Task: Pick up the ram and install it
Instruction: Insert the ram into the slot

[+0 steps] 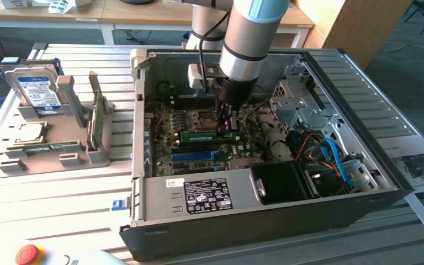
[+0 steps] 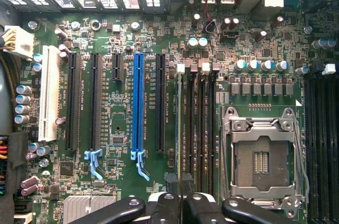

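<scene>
from the exterior view's left we see a grey holder (image 1: 97, 157) with a hard drive (image 1: 39, 88) standing in it, then the open computer case (image 1: 271, 221), with the arm (image 1: 253, 33) reaching down into it. that view gives us the ram (image 1: 199, 134): a thin green stick on edge down on the motherboard (image 1: 162, 159), just beside the gripper (image 1: 228, 128), on the exterior view's left of it. the wrist view gives us the board close up: a white slot (image 2: 48, 94), a blue slot (image 2: 139, 102), the dark memory slots (image 2: 198, 128) and the processor socket (image 2: 260, 158). there the fingertips (image 2: 172, 184) are drawn together over a memory slot, a thin seam between them; we cannot tell whether they pinch the ram.
</scene>
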